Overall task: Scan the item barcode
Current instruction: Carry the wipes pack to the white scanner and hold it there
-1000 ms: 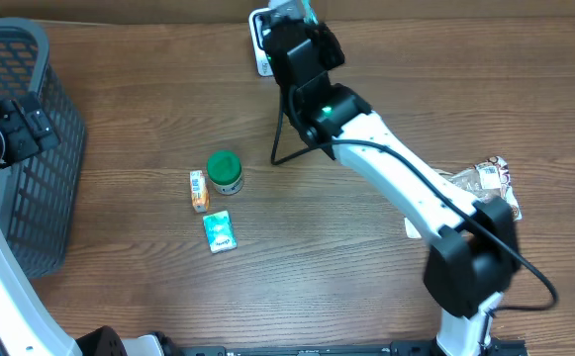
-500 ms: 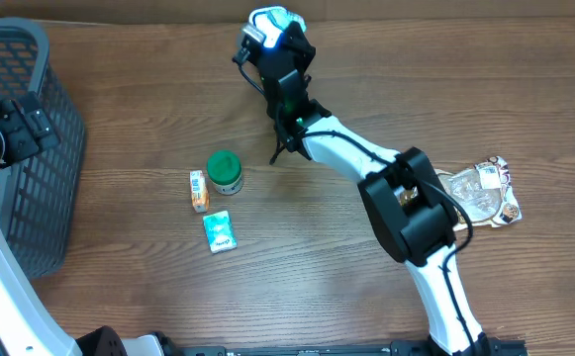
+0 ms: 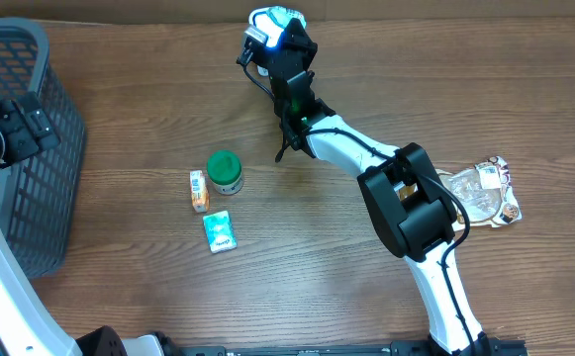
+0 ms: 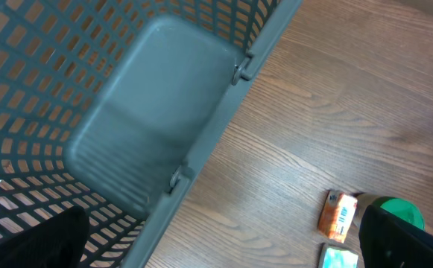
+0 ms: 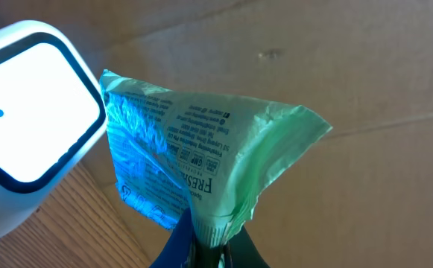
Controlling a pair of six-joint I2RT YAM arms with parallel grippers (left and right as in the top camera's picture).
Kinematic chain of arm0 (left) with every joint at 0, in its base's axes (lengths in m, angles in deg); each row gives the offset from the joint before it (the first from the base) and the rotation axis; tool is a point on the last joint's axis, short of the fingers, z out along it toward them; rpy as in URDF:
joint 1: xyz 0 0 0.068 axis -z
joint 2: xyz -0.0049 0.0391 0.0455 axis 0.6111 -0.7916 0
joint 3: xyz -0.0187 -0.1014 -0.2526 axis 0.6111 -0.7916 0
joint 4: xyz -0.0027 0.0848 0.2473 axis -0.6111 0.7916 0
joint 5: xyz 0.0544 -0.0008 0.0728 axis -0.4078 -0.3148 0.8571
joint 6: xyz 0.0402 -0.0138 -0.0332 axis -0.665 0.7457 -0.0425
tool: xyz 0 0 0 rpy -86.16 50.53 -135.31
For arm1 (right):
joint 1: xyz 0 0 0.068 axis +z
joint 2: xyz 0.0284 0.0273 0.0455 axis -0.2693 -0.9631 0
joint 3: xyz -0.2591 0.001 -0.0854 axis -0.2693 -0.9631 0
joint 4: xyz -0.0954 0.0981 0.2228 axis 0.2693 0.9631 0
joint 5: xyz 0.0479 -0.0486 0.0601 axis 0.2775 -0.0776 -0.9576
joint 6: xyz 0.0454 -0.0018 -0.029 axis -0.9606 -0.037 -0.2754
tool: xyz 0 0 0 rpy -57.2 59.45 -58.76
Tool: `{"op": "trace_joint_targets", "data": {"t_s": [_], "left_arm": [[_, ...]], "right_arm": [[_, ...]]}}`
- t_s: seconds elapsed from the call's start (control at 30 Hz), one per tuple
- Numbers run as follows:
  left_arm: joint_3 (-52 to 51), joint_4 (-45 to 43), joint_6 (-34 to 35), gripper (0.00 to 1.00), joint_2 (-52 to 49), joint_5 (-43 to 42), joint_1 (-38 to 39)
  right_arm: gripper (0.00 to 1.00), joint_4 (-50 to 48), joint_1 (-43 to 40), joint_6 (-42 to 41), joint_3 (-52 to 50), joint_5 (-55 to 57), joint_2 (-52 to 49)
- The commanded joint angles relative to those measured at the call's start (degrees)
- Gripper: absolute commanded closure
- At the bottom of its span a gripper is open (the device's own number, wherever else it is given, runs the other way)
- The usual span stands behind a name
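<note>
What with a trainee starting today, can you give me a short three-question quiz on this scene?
1. True or false: the right end effector holds a green packet beside the white scanner.
2. Which stands right next to the orange box on the table? A) a mug B) a green jar C) a spoon
3. Fill in: the left end effector, by the basket, has its jaws ___.

Key: 1 true; 2 B; 3 open.

The scanner (image 5: 22,126) is cut off at left; fine print on the packet (image 5: 201,149) is unreadable.
</note>
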Motion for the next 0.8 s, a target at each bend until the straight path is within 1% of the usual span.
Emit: {"op": "trace_joint_targets", "data": {"t_s": [0.0, 0.2, 0.37, 0.53, 0.63, 0.77], "left_arm": [[0.79, -0.07, -1.25, 0.0, -0.17, 0.5, -0.2], [0.79, -0.07, -1.25, 0.0, -0.15, 0.5, -0.2], [0.79, -0.07, -1.25, 0.01, -0.15, 0.5, -0.2], [0.79, -0.07, -1.25, 0.0, -0.15, 0.5, -0.2], [0.79, -0.09, -1.25, 0.0, -0.15, 0.5, -0.2], [0.79, -0.07, -1.25, 0.01, -0.15, 0.5, -0.2]], "right_arm": [[0.96, -0.87, 0.07, 0.02, 1.57, -1.38, 1.29], [0.96, -0.83, 0.04, -0.07, 1.57, -1.62, 1.29], [0.96, -1.09, 0.17, -2.45, 1.57, -1.86, 1.36], [0.96, -0.85, 0.61, -4.15, 1.57, -0.68, 4.04], [0.96, 2.69, 1.14, -6.75, 1.57, -0.42, 8.15], [0.96, 12.61, 2.23, -14.03, 1.57, -0.46, 15.93]]}}
